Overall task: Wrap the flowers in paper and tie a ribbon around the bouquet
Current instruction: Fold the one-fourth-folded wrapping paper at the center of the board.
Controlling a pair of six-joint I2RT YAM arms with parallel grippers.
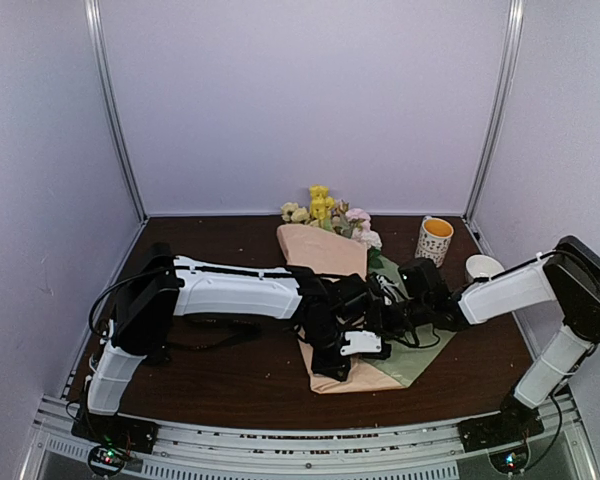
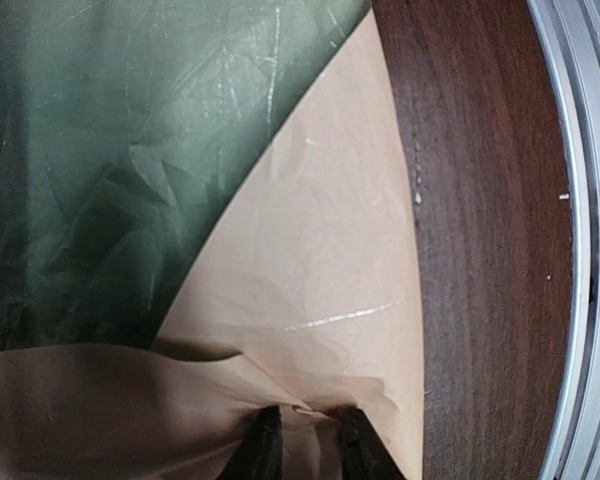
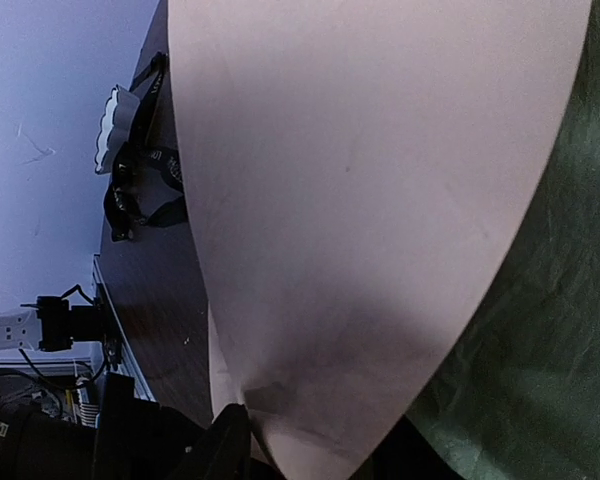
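While both arms stretch in from the sides, the left arm point(image 1: 230, 290) and right arm point(image 1: 510, 290) meet over the paper point(image 1: 325, 255). It lies mid-frame on the table point(image 1: 220, 370), peach side folded over, with a green strip showing at its lower right. The flowers point(image 1: 325, 208) stick out at its top end, near the back wall. A mug point(image 1: 435, 240) stands to the upper right, apart from the paper.

From the left wrist, the left gripper point(image 2: 305, 445) sits at the bottom edge. Its fingers point(image 2: 265, 450) are narrow, with a puckered fold of peach paper pinched between them. Green fills the upper left, bare table runs down the right, and a metal rail point(image 2: 590, 200) is at the far right.

From the right wrist, peach paper fills most of the frame, with green at the lower right. The right gripper point(image 3: 270, 460) shows only as dark shapes at the bottom edge against the paper, and I cannot tell whether it is wide, narrow or gripping. The ribbon point(image 3: 145, 185) lies bunched on the table at the upper left.
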